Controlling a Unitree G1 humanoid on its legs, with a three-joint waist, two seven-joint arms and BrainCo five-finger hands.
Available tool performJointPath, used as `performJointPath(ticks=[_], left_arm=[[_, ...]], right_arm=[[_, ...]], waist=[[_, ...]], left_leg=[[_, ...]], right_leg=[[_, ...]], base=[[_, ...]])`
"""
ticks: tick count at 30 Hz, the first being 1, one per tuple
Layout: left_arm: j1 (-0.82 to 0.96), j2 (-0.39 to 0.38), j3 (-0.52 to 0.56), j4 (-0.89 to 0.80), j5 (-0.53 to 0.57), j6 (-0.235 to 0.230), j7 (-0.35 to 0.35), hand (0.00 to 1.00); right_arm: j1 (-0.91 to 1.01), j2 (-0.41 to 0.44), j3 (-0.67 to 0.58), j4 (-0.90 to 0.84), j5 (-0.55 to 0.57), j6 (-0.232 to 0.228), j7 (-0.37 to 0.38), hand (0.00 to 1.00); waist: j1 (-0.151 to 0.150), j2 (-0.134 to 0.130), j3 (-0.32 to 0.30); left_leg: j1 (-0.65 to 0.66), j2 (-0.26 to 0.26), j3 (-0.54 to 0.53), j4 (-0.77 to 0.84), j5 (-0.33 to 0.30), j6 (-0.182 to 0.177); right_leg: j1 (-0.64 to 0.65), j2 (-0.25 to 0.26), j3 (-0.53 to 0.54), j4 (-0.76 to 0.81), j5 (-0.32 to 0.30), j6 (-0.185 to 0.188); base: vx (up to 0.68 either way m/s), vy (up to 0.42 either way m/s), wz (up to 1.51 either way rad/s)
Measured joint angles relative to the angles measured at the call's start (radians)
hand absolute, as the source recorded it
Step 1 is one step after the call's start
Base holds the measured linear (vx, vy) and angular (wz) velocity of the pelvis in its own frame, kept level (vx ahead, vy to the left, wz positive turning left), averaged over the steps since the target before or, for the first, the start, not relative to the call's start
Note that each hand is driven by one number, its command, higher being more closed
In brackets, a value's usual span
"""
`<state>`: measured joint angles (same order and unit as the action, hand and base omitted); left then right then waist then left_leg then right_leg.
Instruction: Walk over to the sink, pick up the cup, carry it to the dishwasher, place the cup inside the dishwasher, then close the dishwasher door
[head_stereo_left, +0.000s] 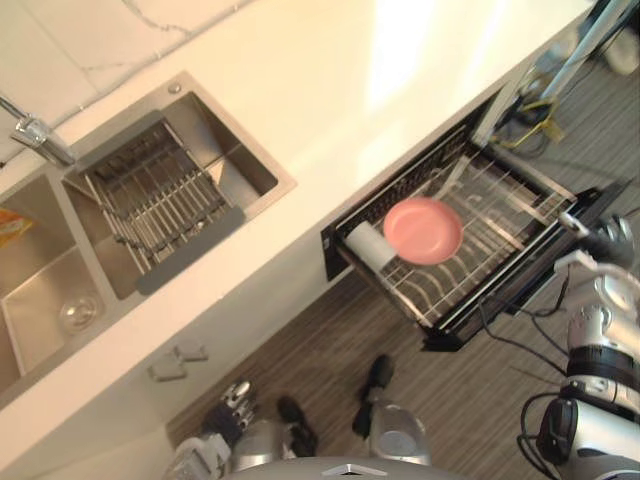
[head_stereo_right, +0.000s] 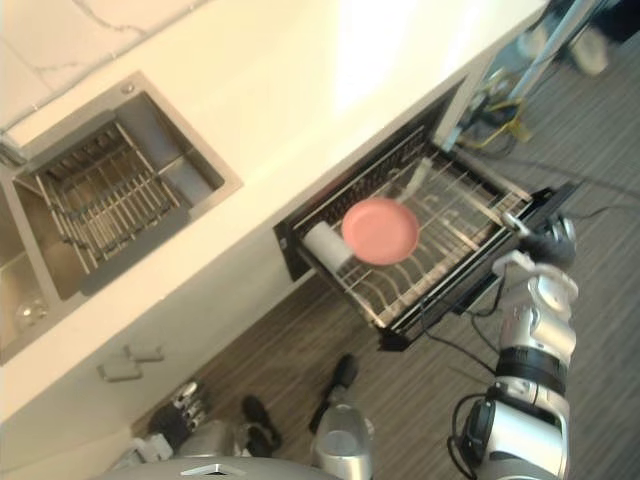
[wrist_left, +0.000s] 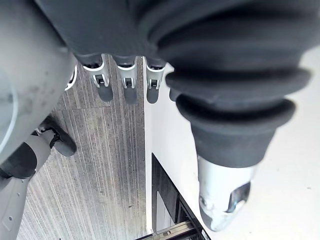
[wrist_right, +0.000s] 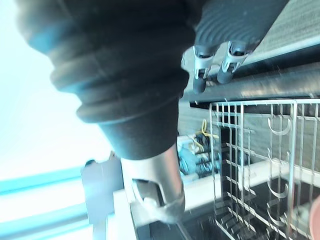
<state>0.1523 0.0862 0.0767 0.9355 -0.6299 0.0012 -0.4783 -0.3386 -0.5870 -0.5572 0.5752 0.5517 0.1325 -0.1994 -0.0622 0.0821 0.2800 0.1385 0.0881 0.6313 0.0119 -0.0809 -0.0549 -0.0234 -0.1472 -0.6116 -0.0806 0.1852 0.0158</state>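
My left hand hangs low over the floor by the cabinet front, fingers straight and loosely spread, thumb apart, holding nothing. Beyond it, up on the tabletop, is the sink with a wire drying rack in its nearer basin and the tap behind. I see no cup there, so I judge the pick-up and the carry done.

The cup, white, sits in the pulled-out dishwasher basket, well away from my left hand and across the basket from my right one. It touches the near edge of a pink plate. It looks to be lying on its side, though I cannot be sure. Placing therefore reads as finished too.

What is left is the last step. The dishwasher door is upright and open, and the basket is drawn out with it. My right hand is at the door's far outer edge. In its wrist view the fingers are straight and close together, tips at the dark edge, thumb apart, gripping nothing; I cannot tell whether they actually touch it.

In the way, as I see it: the extended basket will probably have to slide in together with the door, and the plate lies nearly flat in it. Past my right hand, yellow cords lie on the floor, clear of the door.
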Motion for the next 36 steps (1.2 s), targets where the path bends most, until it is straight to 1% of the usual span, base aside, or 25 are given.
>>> performJointPath(ticks=[1,3,4,5,6,7,9,11,12,13,14,15,16,17,18,19,20,22,25,28,31,32,33,35,36], left_arm=[[0.003,0.006,0.004,0.004,0.007,0.008,0.003,0.00],[0.007,0.040,0.012,0.019,0.037,0.045,0.015,0.00],[0.007,0.048,0.012,0.020,0.049,0.056,0.015,0.00],[0.007,0.063,0.012,0.021,0.075,0.071,0.015,0.00],[0.007,0.073,0.013,0.026,0.101,0.081,0.011,0.00],[0.007,0.076,0.013,0.030,0.112,0.086,0.009,0.00],[0.008,0.091,0.002,0.039,0.134,0.097,0.004,0.00],[-0.007,0.100,-0.025,0.038,0.134,0.101,-0.006,0.00],[-0.028,0.103,-0.059,0.033,0.129,0.100,-0.009,0.00],[-0.054,0.101,-0.089,0.022,0.119,0.095,-0.008,0.00],[-0.068,0.101,-0.103,0.015,0.107,0.094,-0.006,0.00],[-0.093,0.099,-0.126,0.003,0.079,0.088,-0.003,0.00],[-0.106,0.098,-0.138,-0.014,0.047,0.084,0.003,0.00],[-0.110,0.097,-0.142,-0.024,0.029,0.082,0.009,0.00],[-0.113,0.096,-0.150,-0.047,-0.011,0.077,0.017,0.00],[-0.116,0.097,-0.149,-0.056,-0.030,0.077,0.018,0.00],[-0.119,0.097,-0.149,-0.058,-0.040,0.077,0.019,0.00],[-0.127,0.097,-0.149,-0.063,-0.045,0.073,0.018,0.00],[-0.129,0.094,-0.149,-0.063,-0.046,0.059,0.017,0.00],[-0.130,0.088,-0.161,-0.060,-0.068,0.049,0.015,0.00],[-0.135,0.048,-0.169,-0.057,-0.076,0.018,0.014,0.00],[-0.136,0.033,-0.178,-0.056,-0.079,0.006,0.014,0.00],[-0.135,0.027,-0.196,-0.053,-0.087,-0.005,0.013,0.00],[-0.135,0.023,-0.220,-0.049,-0.093,-0.025,0.009,0.00],[-0.134,0.020,-0.240,-0.047,-0.094,-0.048,0.008,0.00]], right_arm=[[0.027,0.002,-0.001,0.021,-0.001,0.002,-0.002,1.00],[0.092,0.029,-0.007,0.124,-0.011,0.013,-0.006,1.00],[0.103,0.034,-0.007,0.157,-0.011,0.023,-0.003,1.00],[0.107,0.040,-0.008,0.236,-0.009,0.042,0.013,1.00],[0.109,0.045,-0.024,0.313,-0.005,0.059,0.036,1.00],[0.110,0.051,-0.039,0.343,-0.003,0.067,0.051,1.00],[0.114,0.075,-0.054,0.414,0.038,0.100,0.105,1.00],[0.109,0.082,-0.052,0.427,0.080,0.118,0.133,1.00],[0.083,0.090,-0.053,0.426,0.122,0.120,0.134,1.00],[0.049,0.098,-0.054,0.426,0.170,0.114,0.134,1.00],[0.031,0.110,-0.054,0.425,0.198,0.106,0.133,1.00],[-0.003,0.141,-0.051,0.423,0.246,0.082,0.132,1.00],[-0.030,0.182,-0.038,0.421,0.284,0.051,0.128,1.00],[-0.035,0.199,-0.037,0.422,0.294,0.024,0.109,1.00],[-0.030,0.204,-0.016,0.418,0.315,-0.004,0.104,1.00],[-0.029,0.204,0.003,0.398,0.314,-0.021,0.099,1.00],[-0.029,0.203,0.007,0.378,0.301,-0.030,0.093,1.00],[-0.042,0.164,0.046,0.341,0.256,-0.049,0.079,1.00],[-0.087,0.102,0.108,0.344,0.202,-0.038,0.079,1.00],[-0.173,0.041,0.209,0.345,0.143,-0.026,0.080,1.00],[-0.302,-0.024,0.300,0.348,0.037,-0.005,0.078,1.00],[-0.374,-0.042,0.339,0.349,-0.023,-0.001,0.056,1.00],[-0.444,-0.052,0.380,0.357,-0.062,0.007,0.038,1.00],[-0.554,-0.055,0.428,0.395,-0.107,0.023,0.037,1.00],[-0.610,-0.061,0.457,0.405,-0.133,0.029,0.041,1.00]], waist=[[-0.003,-0.011,-0.011],[-0.006,-0.046,-0.049],[-0.008,-0.052,-0.059],[-0.014,-0.059,-0.063],[-0.020,-0.061,-0.067],[-0.021,-0.060,-0.068],[-0.021,-0.046,-0.072],[-0.020,-0.037,-0.061],[-0.016,-0.011,-0.049],[-0.007,-0.005,-0.015],[0.000,-0.005,0.005],[0.009,0.014,0.035],[0.018,0.016,0.071],[0.026,0.019,0.083],[0.041,0.021,0.101],[0.045,0.021,0.112],[0.047,0.023,0.118],[0.047,0.028,0.133],[0.050,0.042,0.145],[0.051,0.068,0.157],[0.062,0.125,0.183],[0.067,0.151,0.193],[0.085,0.166,0.182],[0.106,0.175,0.175],[0.117,0.182,0.171]], left_leg=[[0.006,0.002,-0.001,0.000,-0.001,-0.002],[0.023,0.005,-0.001,0.002,-0.005,-0.005],[0.022,0.005,-0.002,0.003,-0.006,-0.005],[0.021,0.005,-0.004,0.003,-0.008,-0.003],[0.019,0.005,-0.009,0.004,-0.014,0.000],[0.020,0.005,-0.012,0.006,-0.018,0.000],[0.012,0.005,-0.016,0.016,-0.021,0.000],[-0.020,0.007,-0.028,0.035,-0.023,0.005],[-0.055,0.007,-0.035,0.056,-0.022,0.011],[-0.083,0.005,-0.039,0.069,-0.020,0.018],[-0.102,0.004,-0.043,0.077,-0.019,0.021],[-0.122,0.001,-0.058,0.077,-0.012,0.026],[-0.130,0.001,-0.068,0.074,-0.001,0.024],[-0.138,0.001,-0.076,0.075,0.007,0.029],[-0.164,0.000,-0.089,0.077,0.017,0.031],[-0.180,-0.002,-0.097,0.080,0.020,0.034],[-0.189,-0.004,-0.102,0.082,0.022,0.037],[-0.219,-0.015,-0.111,0.091,0.024,0.045],[-0.238,-0.030,-0.114,0.092,0.028,0.054],[-0.252,-0.046,-0.126,0.092,0.035,0.068],[-0.268,-0.057,-0.153,0.087,0.041,0.074],[-0.276,-0.061,-0.161,0.086,0.045,0.075],[-0.295,-0.068,-0.163,0.077,0.053,0.072],[-0.302,-0.075,-0.170,0.043,0.088,0.070],[-0.301,-0.078,-0.185,0.027,0.114,0.065]], right_leg=[[0.009,0.002,-0.005,0.000,-0.003,0.002],[0.029,0.004,-0.011,0.000,-0.009,0.005],[0.029,0.004,-0.012,0.000,-0.009,0.005],[0.037,0.001,-0.019,0.000,-0.009,0.005],[0.043,-0.003,-0.031,0.000,-0.012,0.007],[0.046,-0.004,-0.034,0.000,-0.014,0.007],[0.041,-0.011,-0.042,0.009,-0.021,0.006],[0.011,-0.028,-0.053,0.048,-0.031,0.003],[-0.026,-0.047,-0.057,0.082,-0.038,0.002],[-0.057,-0.065,-0.060,0.112,-0.047,-0.001],[-0.074,-0.072,-0.063,0.121,-0.049,-0.002],[-0.088,-0.078,-0.074,0.128,-0.051,-0.002],[-0.095,-0.081,-0.087,0.132,-0.050,-0.007],[-0.100,-0.083,-0.089,0.136,-0.050,-0.010],[-0.125,-0.091,-0.098,0.150,-0.048,-0.016],[-0.139,-0.097,-0.102,0.160,-0.049,-0.017],[-0.147,-0.102,-0.105,0.167,-0.050,-0.019],[-0.174,-0.123,-0.112,0.185,-0.051,-0.019],[-0.200,-0.145,-0.113,0.207,-0.051,-0.019],[-0.220,-0.172,-0.116,0.238,-0.057,-0.023],[-0.224,-0.203,-0.151,0.269,-0.080,-0.034],[-0.229,-0.217,-0.174,0.283,-0.085,-0.040],[-0.260,-0.229,-0.175,0.299,-0.089,-0.048],[-0.288,-0.239,-0.177,0.327,-0.101,-0.060],[-0.293,-0.248,-0.192,0.350,-0.116,-0.064]], base=[[0.02,0.017,0.19],[0.00,0.027,0.07],[-0.03,0.038,0.05],[-0.05,0.044,0.11],[-0.06,0.044,0.12],[-0.06,0.038,0.10],[-0.04,0.030,0.05],[-0.04,0.034,0.18],[-0.09,0.050,0.20],[-0.09,0.043,0.16],[-0.11,0.032,0.21],[-0.09,0.007,0.33],[-0.08,-0.005,0.35],[-0.07,-0.013,0.35],[-0.05,-0.003,0.26],[-0.04,0.009,0.24],[-0.01,0.034,0.20],[-0.02,0.072,0.15],[-0.01,0.074,0.05],[-0.04,0.048,0.11],[-0.08,0.030,0.25],[-0.09,0.021,0.14],[-0.07,0.015,0.06],[-0.03,-0.037,0.10],[-0.02,-0.046,0.30]])
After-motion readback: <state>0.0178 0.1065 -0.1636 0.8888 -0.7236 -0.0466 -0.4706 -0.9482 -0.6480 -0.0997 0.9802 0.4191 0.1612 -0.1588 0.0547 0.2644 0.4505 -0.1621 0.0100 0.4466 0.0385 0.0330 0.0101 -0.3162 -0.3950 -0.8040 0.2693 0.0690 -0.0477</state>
